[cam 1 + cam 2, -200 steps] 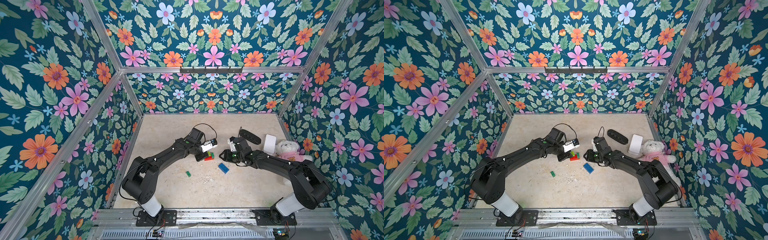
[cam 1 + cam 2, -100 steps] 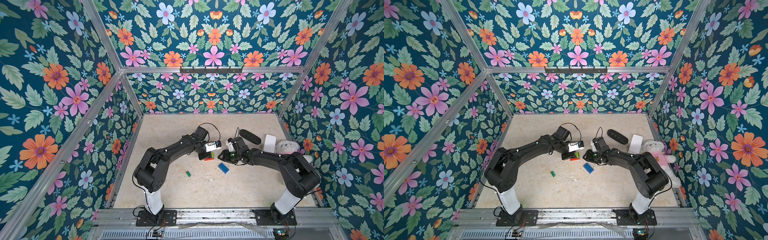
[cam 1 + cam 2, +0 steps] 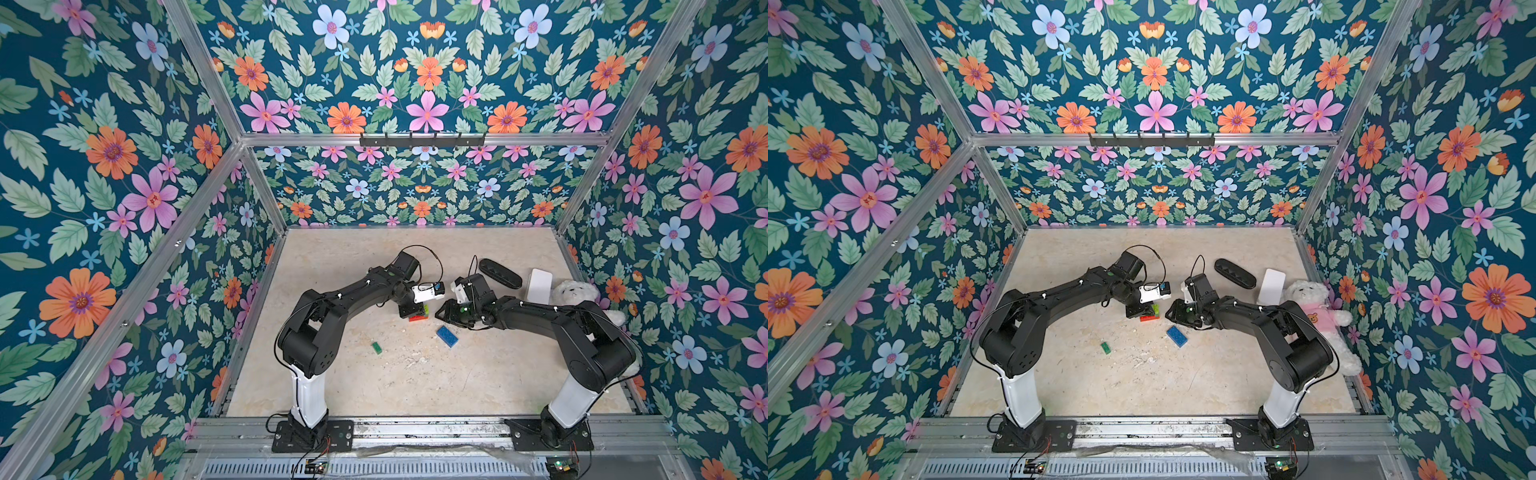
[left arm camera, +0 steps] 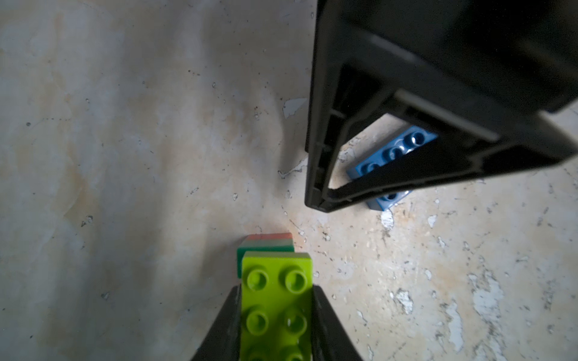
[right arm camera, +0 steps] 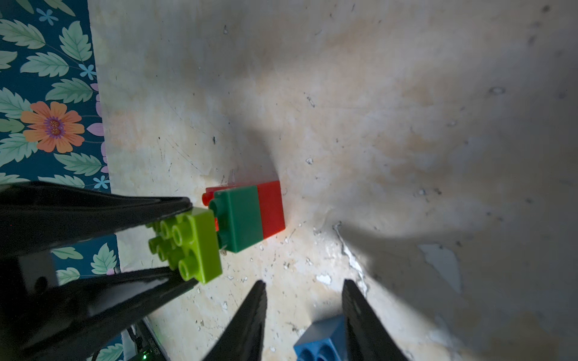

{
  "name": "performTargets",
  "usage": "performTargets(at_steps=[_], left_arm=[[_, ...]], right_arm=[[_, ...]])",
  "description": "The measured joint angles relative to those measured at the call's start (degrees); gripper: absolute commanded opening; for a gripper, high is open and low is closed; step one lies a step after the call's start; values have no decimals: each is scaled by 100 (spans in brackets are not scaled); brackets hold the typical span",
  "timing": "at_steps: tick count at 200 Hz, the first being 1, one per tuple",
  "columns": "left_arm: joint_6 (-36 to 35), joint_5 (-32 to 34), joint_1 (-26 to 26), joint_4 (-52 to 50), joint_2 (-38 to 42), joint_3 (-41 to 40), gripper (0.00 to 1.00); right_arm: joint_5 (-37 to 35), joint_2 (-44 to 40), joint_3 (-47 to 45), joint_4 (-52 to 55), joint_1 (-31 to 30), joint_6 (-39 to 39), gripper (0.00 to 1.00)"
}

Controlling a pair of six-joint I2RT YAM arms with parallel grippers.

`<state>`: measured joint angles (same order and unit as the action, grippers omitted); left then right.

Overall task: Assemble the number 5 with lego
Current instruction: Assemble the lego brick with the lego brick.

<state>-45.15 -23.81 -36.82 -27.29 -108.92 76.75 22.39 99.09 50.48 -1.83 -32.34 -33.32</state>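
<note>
Straight ahead of the left tool (image 4: 276, 292), touching or barely apart (we can't tell), lies the dark green brick (image 5: 240, 218) stuck on the red brick (image 5: 272, 206), tipped sideways with studs facing that tool. Left tool pinches the lime brick (image 5: 190, 243), long axis along its reach. Left arm is nearer, we judge. Right tool (image 5: 304, 282) is spread and empty, with the blue brick (image 3: 447, 336) on the tabletop (image 3: 374, 395) just beneath.

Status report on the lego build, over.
Left gripper shut on lime-green studded brick, at red and dark green stack. Right gripper open, by blue brick. Small dark green brick loose. Nothing blocking.
</note>
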Motion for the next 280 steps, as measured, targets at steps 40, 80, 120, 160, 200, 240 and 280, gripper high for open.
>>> performTargets(at_steps=[40, 80, 120, 160, 200, 240, 280], left_arm=[[0, -4, 74, 28, -42, 11, 4], [11, -48, 157, 122, -66, 28, 4], [33, -149, 184, 162, -127, 96, 4], [140, -238, 188, 157, -184, 125, 3], [291, -184, 184, 184, -166, 57, 2], [435, -76, 184, 199, -35, -105, 2], [501, -31, 181, 251, -35, -131, 2]], right_arm=[[0, 22, 0, 2, 4, 0, 42], [0, 22, 0, 2, 4, -2, 42], [0, 22, 0, 4, 4, -2, 42], [-4, 22, 70, 74, 4, 0, 42], [-9, 22, 122, 90, 15, 7, 42], [-15, 24, 164, 81, 37, 17, 42], [94, 44, 315, 33, 61, 17, 43]])
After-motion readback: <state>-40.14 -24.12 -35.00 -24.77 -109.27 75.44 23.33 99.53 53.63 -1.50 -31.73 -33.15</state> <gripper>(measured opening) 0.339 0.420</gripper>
